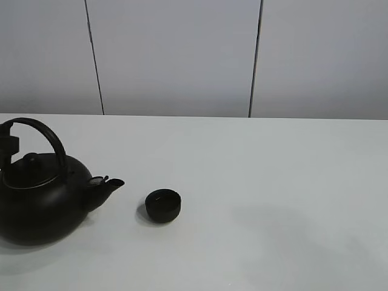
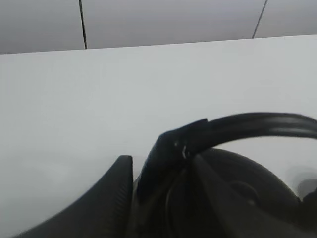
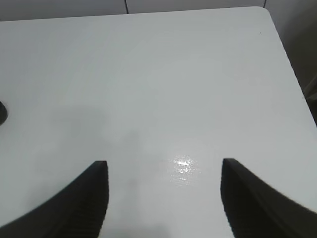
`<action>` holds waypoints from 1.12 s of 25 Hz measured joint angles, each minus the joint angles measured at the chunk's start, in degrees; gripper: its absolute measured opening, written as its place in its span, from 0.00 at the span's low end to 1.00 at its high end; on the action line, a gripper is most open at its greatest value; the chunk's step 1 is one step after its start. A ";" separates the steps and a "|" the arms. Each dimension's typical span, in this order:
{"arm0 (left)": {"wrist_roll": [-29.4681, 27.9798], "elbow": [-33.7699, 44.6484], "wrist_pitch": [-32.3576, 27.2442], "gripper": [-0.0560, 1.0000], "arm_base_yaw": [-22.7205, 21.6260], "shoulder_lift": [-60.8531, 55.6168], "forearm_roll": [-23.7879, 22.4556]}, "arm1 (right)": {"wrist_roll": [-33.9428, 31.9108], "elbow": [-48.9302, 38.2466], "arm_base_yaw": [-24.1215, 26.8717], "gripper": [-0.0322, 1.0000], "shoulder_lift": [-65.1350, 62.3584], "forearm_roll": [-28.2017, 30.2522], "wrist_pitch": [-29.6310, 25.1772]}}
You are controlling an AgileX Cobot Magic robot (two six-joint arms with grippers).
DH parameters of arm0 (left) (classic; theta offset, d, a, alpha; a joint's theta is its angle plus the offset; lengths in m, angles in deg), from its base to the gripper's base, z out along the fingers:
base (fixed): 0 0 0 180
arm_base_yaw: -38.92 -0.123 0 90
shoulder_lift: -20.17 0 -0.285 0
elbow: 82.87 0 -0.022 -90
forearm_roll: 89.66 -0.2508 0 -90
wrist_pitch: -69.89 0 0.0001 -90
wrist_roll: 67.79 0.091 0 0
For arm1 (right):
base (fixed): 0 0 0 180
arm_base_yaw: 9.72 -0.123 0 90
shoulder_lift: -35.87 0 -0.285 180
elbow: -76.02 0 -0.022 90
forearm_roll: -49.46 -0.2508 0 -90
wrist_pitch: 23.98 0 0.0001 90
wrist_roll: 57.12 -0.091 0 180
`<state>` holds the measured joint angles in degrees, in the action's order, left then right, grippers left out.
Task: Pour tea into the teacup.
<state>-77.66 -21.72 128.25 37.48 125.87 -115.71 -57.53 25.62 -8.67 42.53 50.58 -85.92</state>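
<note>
The small black teacup (image 1: pixel 163 205) stands on the white table (image 1: pixel 254 182), just right of the spout of the big black teapot (image 1: pixel 42 200). My left gripper (image 1: pixel 7 145) is at the left end of the teapot's arched handle (image 1: pixel 48 134). In the left wrist view the handle (image 2: pixel 247 124) runs between the fingers (image 2: pixel 116 193) of the left gripper (image 2: pixel 158 163); whether they press on it is unclear. The right gripper (image 3: pixel 163 163) hangs open over bare table with nothing between its fingers, and it is outside the exterior view.
A grey panelled wall (image 1: pixel 176 54) stands behind the table. The table's far right corner (image 3: pixel 262 10) shows in the right wrist view. A sliver of something dark (image 3: pixel 2 112) sits at that view's edge.
</note>
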 joint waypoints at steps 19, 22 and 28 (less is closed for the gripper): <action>0.07 7.01 5.49 0.30 -5.05 -0.03 5.89 | 0.00 0.00 0.00 0.47 0.00 0.00 0.00; 1.18 7.01 5.54 0.30 -6.27 -0.03 6.19 | 0.00 0.00 0.00 0.47 0.00 0.00 0.00; 2.54 6.02 5.42 0.30 -6.68 -0.03 10.20 | 0.00 0.00 0.00 0.47 0.00 0.00 -0.05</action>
<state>-75.12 -15.70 133.66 30.81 125.84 -105.51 -57.53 25.62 -8.67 42.53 50.58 -85.97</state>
